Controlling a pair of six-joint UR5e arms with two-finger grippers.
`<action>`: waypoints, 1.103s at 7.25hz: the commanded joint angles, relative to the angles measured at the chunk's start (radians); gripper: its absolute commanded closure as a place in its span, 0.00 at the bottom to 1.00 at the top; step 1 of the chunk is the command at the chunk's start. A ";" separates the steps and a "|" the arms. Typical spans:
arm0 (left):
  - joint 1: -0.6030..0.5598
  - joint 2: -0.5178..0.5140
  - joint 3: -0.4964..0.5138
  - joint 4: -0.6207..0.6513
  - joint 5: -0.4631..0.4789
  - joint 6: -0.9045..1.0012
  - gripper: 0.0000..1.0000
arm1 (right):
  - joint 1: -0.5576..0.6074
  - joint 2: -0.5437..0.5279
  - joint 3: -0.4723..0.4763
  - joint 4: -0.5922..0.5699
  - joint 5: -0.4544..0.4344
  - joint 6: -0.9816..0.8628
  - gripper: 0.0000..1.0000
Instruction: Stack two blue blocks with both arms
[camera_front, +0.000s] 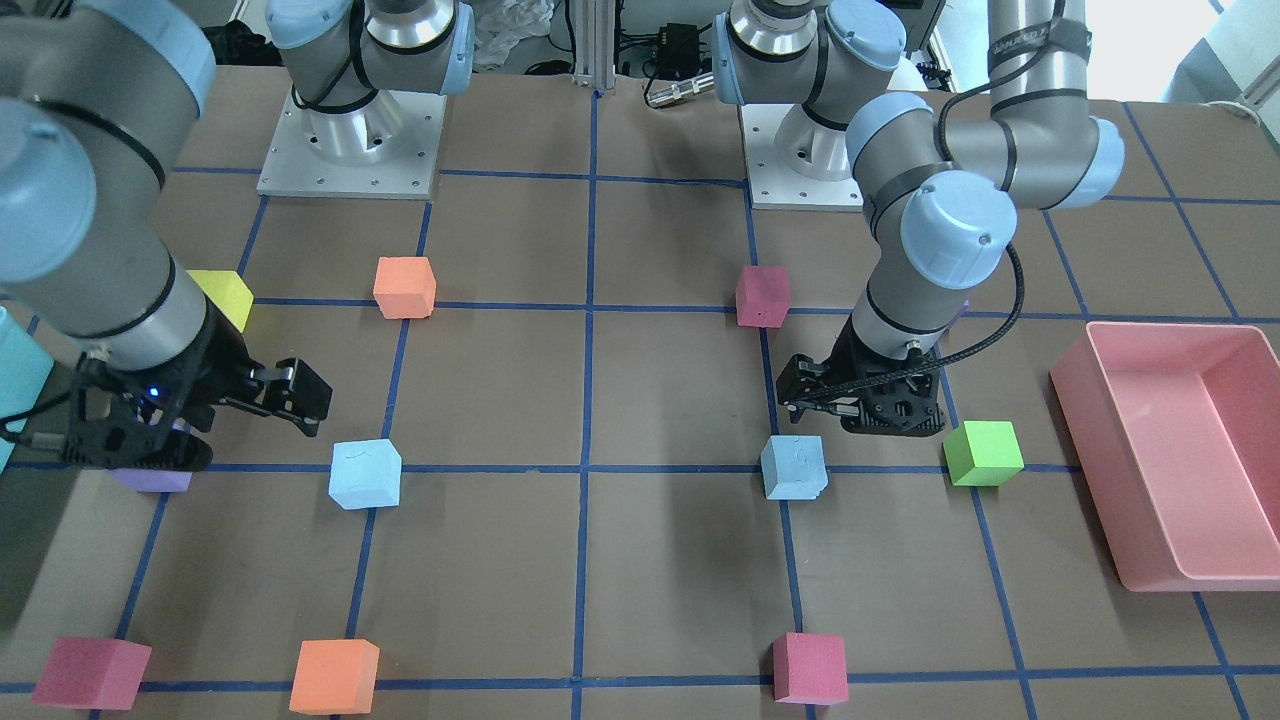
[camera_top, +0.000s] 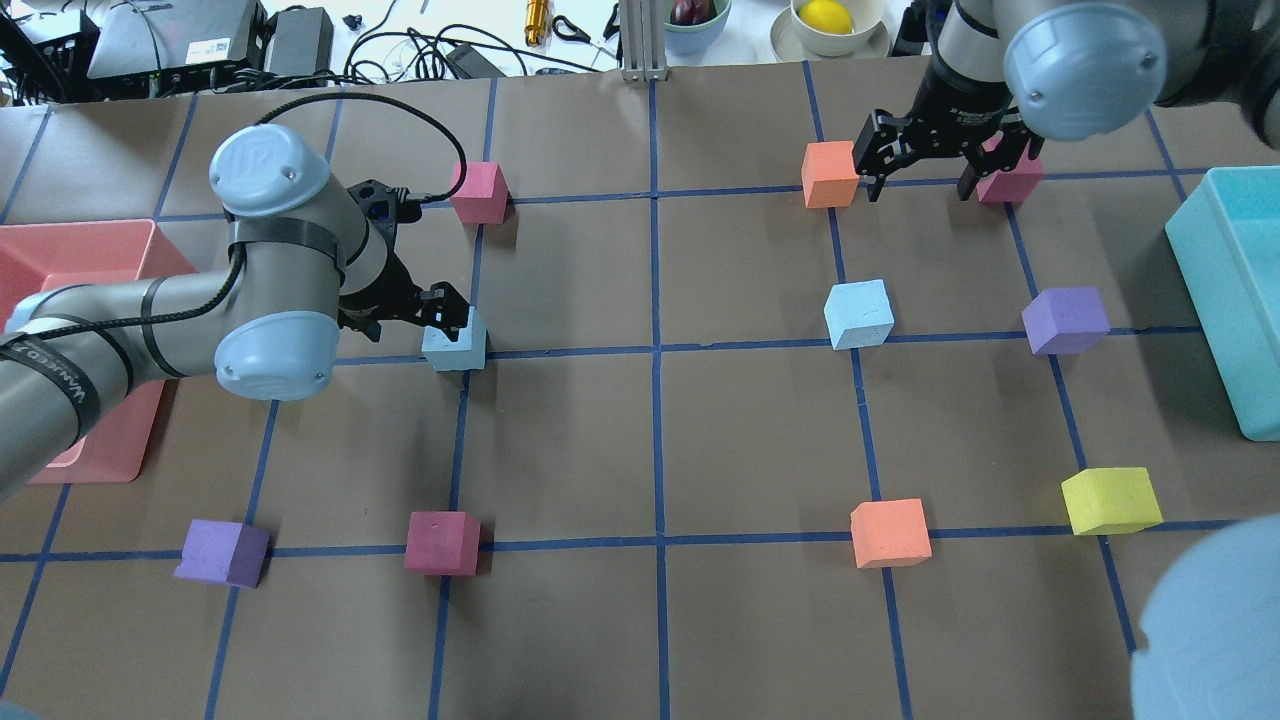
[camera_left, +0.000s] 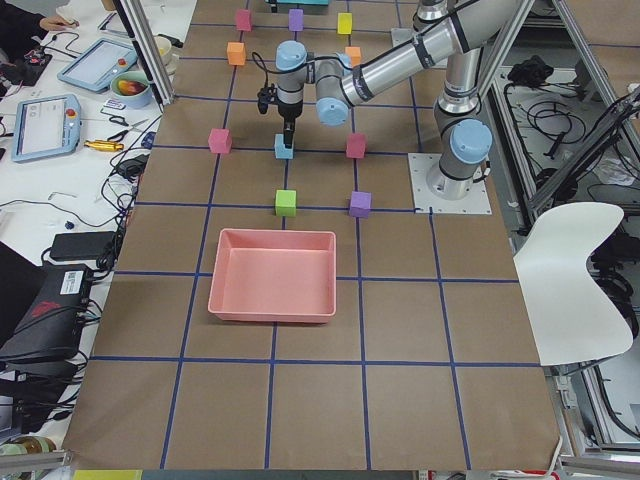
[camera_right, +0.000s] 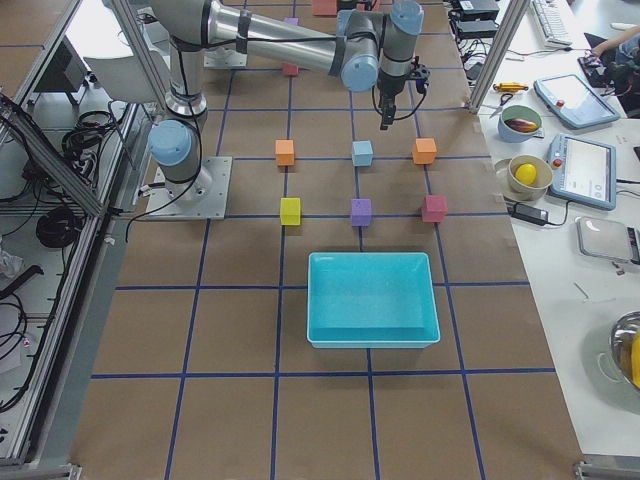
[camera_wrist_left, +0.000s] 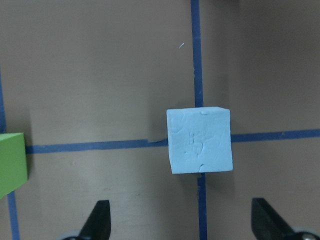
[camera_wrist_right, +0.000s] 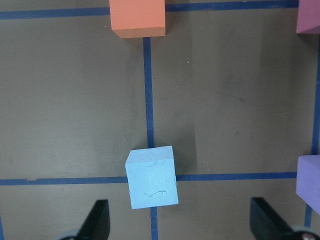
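— How do things stand?
— Left block (camera_wrist_left: 200, 146) sits on the desk (camera_wrist_left: 100, 75) at 12 o'clock of my left claw (camera_wrist_left: 182, 221). Right block (camera_wrist_right: 151, 176) is at 11 o'clock of my right claw (camera_wrist_right: 180, 221). Both claws gape wide, empty.
— The risk?
— Dropping off-centre, my right claw may clip its block and shove it askew.

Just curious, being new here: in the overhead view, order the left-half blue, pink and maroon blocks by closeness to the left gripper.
From the left gripper:
1. blue block, right next to it.
2. pink block, toward the far edge.
3. maroon block, toward the robot.
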 joint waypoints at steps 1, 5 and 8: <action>0.000 -0.066 -0.014 0.104 -0.077 -0.008 0.00 | 0.013 0.051 0.048 -0.022 0.005 -0.082 0.00; 0.001 -0.104 -0.016 0.208 -0.077 0.015 0.53 | 0.021 0.064 0.227 -0.167 0.006 -0.073 0.00; 0.001 -0.116 -0.017 0.218 -0.076 0.007 0.95 | 0.019 0.099 0.231 -0.218 0.005 -0.082 0.09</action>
